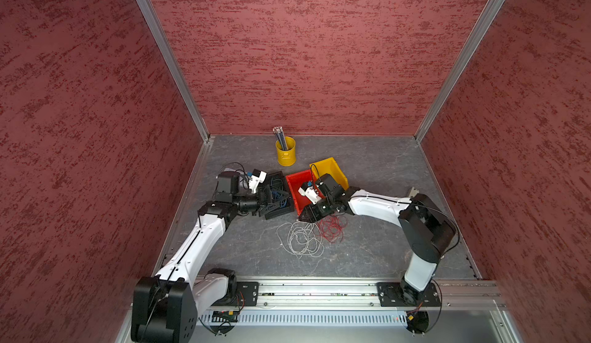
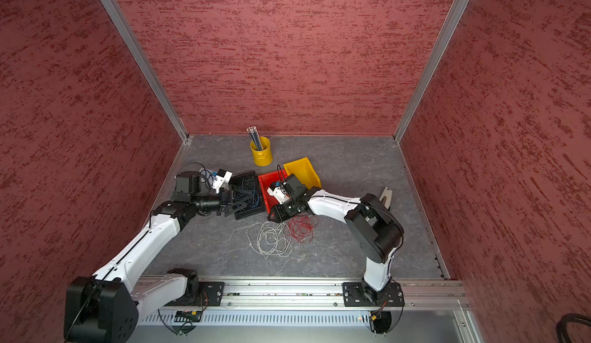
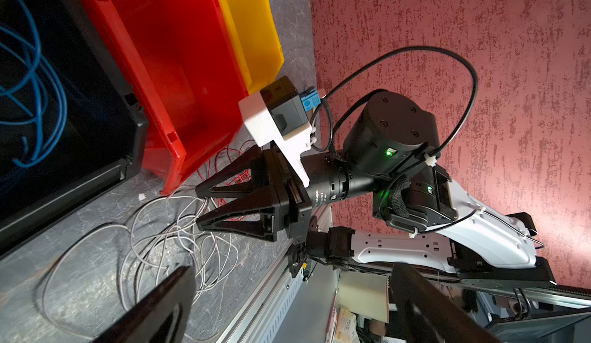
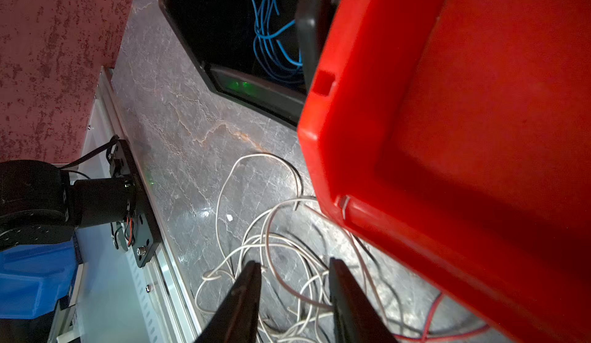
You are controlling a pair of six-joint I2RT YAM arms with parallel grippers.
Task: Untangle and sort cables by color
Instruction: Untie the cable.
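Right gripper [image 4: 294, 261] is sitting low over the desk [image 1: 383, 229], jaws half-open, straddling whitish-grey cables [image 1: 300, 239] lying straight ahead | red cables [image 1: 332, 227] just beside | left gripper [image 1: 278, 202], wide, is hanging over blue cables [image 4: 271, 37]; right arm nearer.

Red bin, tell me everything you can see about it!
The red bin is shiny plastic, open on top, with a lowered front lip. No wires show inside. It stands on the grey table between the black bin and the yellow bin, close beside both. Some red cables lie on the table by its front corner, where the right gripper hangs, jaws apart.
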